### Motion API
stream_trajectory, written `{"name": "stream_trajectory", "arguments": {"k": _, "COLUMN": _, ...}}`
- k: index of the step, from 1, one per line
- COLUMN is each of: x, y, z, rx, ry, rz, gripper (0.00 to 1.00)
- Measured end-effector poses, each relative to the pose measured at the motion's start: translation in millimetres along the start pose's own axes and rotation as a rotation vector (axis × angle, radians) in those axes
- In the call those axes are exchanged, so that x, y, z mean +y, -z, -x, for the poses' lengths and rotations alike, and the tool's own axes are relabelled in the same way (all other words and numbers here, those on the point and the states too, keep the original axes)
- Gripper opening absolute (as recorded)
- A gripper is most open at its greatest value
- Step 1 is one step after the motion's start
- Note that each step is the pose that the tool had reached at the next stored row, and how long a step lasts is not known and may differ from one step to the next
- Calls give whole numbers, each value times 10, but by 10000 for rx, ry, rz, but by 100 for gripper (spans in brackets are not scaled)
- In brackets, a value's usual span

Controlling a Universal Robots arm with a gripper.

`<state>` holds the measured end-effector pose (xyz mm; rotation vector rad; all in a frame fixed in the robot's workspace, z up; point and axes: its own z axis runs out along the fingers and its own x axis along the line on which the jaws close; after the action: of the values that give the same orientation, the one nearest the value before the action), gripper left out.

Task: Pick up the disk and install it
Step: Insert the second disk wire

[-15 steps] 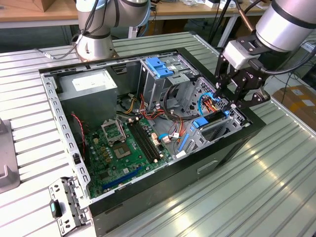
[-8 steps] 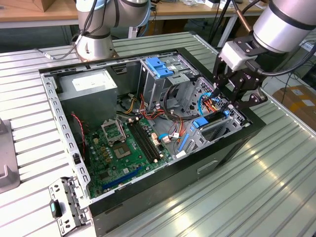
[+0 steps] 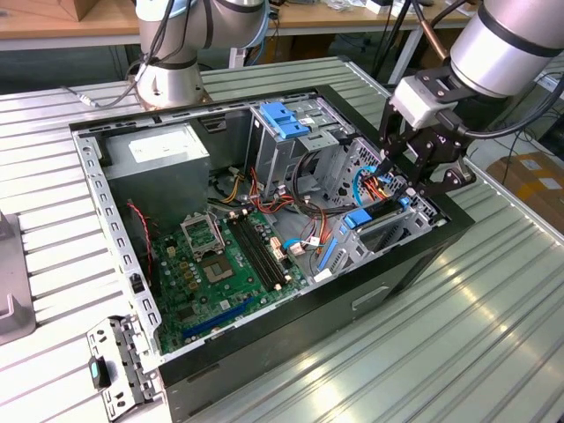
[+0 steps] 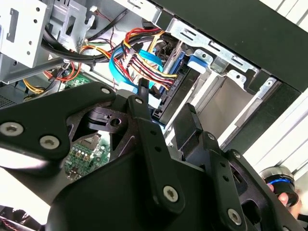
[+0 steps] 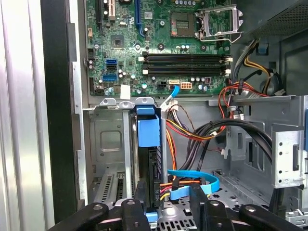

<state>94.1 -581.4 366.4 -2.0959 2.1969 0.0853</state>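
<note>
Disk [image 5: 147, 159] placement is the matter in hand: the blue-framed drive stands on edge in a narrow metal bay at the front corner of the open computer case [image 3: 370, 300], and the tool [image 3: 421, 172] sits over the cables beside its near end. In the first wrist view the drive's long axis runs straight away from the tool toward the motherboard [image 5: 159, 43], that is toward twelve o'clock, with the blue carrier tab at its far end and its dark connector edge close under the black fingers [image 5: 132, 211]. The fingers are part open over the cables beside that near end, one by the drive and the other beyond the cables; whether they actually press on the carrier I cannot tell. Blue and multicoloured cables [image 5: 192, 180] lie just beside the drive at about three o'clock, right under the tool.

In the exterior view the case lies on its side on a ribbed metal counter [image 3: 458, 352], lid off, with the bay at the exterior view's right. A power supply [image 3: 159, 154] sits at the case's far corner, and a loose metal bracket [image 3: 119, 361] rests on the counter near the front.
</note>
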Motion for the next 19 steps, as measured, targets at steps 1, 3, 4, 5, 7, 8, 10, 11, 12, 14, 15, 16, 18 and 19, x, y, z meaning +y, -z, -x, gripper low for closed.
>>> {"name": "stream_trajectory", "arguments": {"k": 1, "x": -1, "y": -1, "z": 0, "rx": 0, "ry": 0, "rz": 0, "gripper": 48}}
{"name": "stream_trajectory", "arguments": {"k": 3, "x": -1, "y": -2, "z": 0, "rx": 0, "ry": 0, "rz": 0, "gripper": 48}}
{"name": "stream_trajectory", "arguments": {"k": 4, "x": -1, "y": -2, "z": 0, "rx": 0, "ry": 0, "rz": 0, "gripper": 47}}
{"name": "stream_trajectory", "arguments": {"k": 5, "x": -2, "y": -3, "z": 0, "rx": 0, "ry": 1, "rz": 0, "gripper": 40}}
{"name": "stream_trajectory", "arguments": {"k": 7, "x": -2, "y": -4, "z": 0, "rx": 0, "ry": 0, "rz": 0, "gripper": 33}}
{"name": "stream_trajectory", "arguments": {"k": 8, "x": -2, "y": -4, "z": 0, "rx": 0, "ry": 0, "rz": 0, "gripper": 27}}
{"name": "stream_trajectory", "arguments": {"k": 10, "x": -3, "y": -5, "z": 0, "rx": 0, "ry": 0, "rz": 0, "gripper": 22}}
{"name": "stream_trajectory", "arguments": {"k": 11, "x": -3, "y": -6, "z": 0, "rx": 0, "ry": 0, "rz": 0, "gripper": 16}}
{"name": "stream_trajectory", "arguments": {"k": 12, "x": -4, "y": -6, "z": 0, "rx": 0, "ry": 0, "rz": 0, "gripper": 11}}
{"name": "stream_trajectory", "arguments": {"k": 14, "x": -4, "y": -8, "z": -1, "rx": 0, "ry": 0, "rz": 0, "gripper": 11}}
{"name": "stream_trajectory", "arguments": {"k": 15, "x": -5, "y": -8, "z": -1, "rx": 0, "ry": 1, "rz": 0, "gripper": 11}}
{"name": "stream_trajectory", "arguments": {"k": 16, "x": -5, "y": -9, "z": -1, "rx": 0, "ry": 0, "rz": 0, "gripper": 11}}
{"name": "stream_trajectory", "arguments": {"k": 18, "x": -5, "y": -10, "z": -1, "rx": 0, "ry": 0, "rz": 0, "gripper": 11}}
{"name": "stream_trajectory", "arguments": {"k": 19, "x": -6, "y": -11, "z": -1, "rx": 0, "ry": 0, "rz": 0, "gripper": 11}}
